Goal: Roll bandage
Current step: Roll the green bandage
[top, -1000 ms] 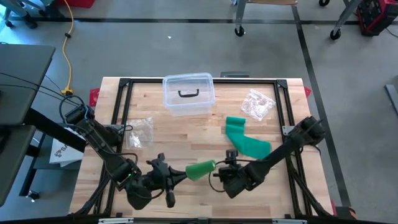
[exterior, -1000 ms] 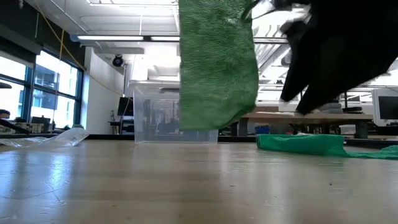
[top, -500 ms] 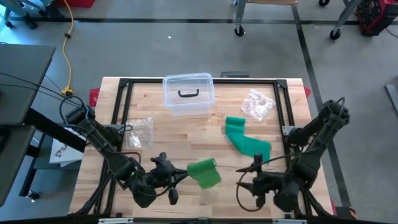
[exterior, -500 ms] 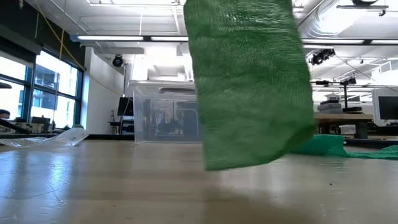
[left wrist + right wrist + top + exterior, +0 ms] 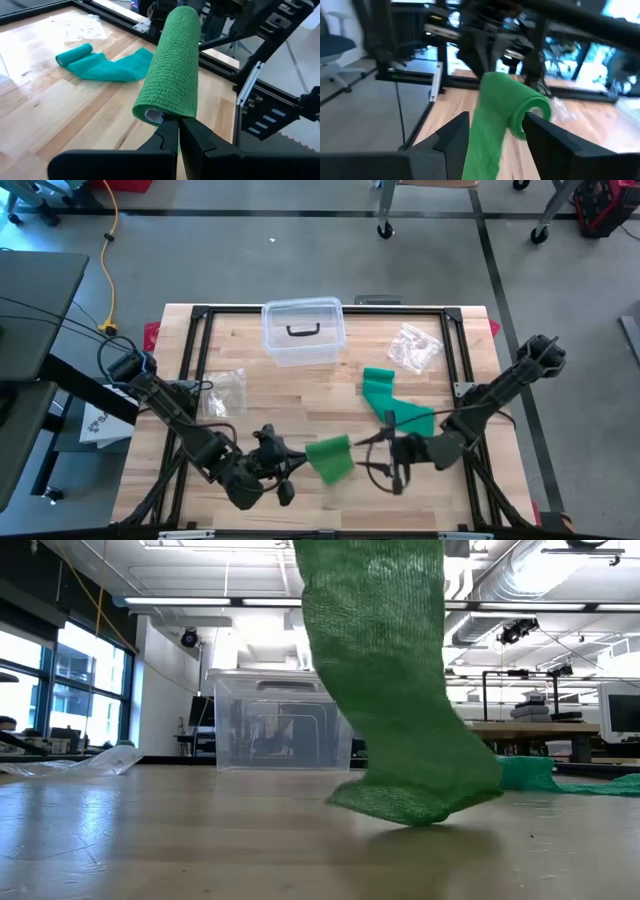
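A green bandage roll point(image 5: 330, 457) hangs near the table's point(image 5: 300, 400) six o'clock edge, pinched at its end by the left gripper point(image 5: 292, 464), whose fingers are clamped together on it. From three o'clock of the roll, the right gripper point(image 5: 385, 455) faces it with fingers partly open, one on each side. A teal bandage point(image 5: 396, 406) lies toward two o'clock, a clear lidded box point(image 5: 303, 331) at twelve.

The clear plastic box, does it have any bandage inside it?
No. The clear plastic box looks empty in the high view; both green bandages are outside it.
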Robot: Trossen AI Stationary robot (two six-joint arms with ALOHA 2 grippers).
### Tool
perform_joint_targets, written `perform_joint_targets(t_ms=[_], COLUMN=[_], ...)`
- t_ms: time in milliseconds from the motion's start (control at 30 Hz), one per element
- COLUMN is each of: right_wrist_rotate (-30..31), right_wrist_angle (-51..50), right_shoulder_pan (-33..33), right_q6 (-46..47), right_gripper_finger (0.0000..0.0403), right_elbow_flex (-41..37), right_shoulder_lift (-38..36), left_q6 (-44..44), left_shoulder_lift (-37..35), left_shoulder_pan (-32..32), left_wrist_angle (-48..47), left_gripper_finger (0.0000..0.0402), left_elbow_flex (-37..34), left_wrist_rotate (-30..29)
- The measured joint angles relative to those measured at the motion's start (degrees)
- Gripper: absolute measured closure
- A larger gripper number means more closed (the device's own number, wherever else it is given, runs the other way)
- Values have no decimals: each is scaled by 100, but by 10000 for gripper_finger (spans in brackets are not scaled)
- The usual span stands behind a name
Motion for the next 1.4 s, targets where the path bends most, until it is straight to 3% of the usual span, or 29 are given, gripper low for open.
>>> perform_joint_targets(t_ms=[100,200,600,700,933,1067,1233,1400], right_wrist_rotate=[-436,-491,302,470,298,272,-256,-235], right_wrist_angle=[89,89,78,-13,-189,-175,-174,-976], right_shoulder_pan=[-224,-407,-514,-513,-512,-457,-420,-420], right_q6=[346,614,669,660,534,395,85,239], right_gripper_finger=[222,222,228,258,391,392,399,402], right_elbow_flex=[5,9,9,9,9,9,9,9], right_shoulder_lift=[35,134,259,259,263,250,222,-64], left_q6=[-103,-123,-166,-166,-166,-165,-55,-22], left_shoulder_lift=[0,0,0,0,0,0,0,0], left_shoulder_pan=[26,47,66,54,45,44,38,0], left_wrist_angle=[-27,-65,-27,-27,-29,-29,-45,-70], left_gripper_finger=[401,401,401,401,401,401,401,401], left_elbow_flex=[0,-2,0,0,-1,-1,0,-1], left_wrist_rotate=[-2,9,17,17,36,74,206,228])
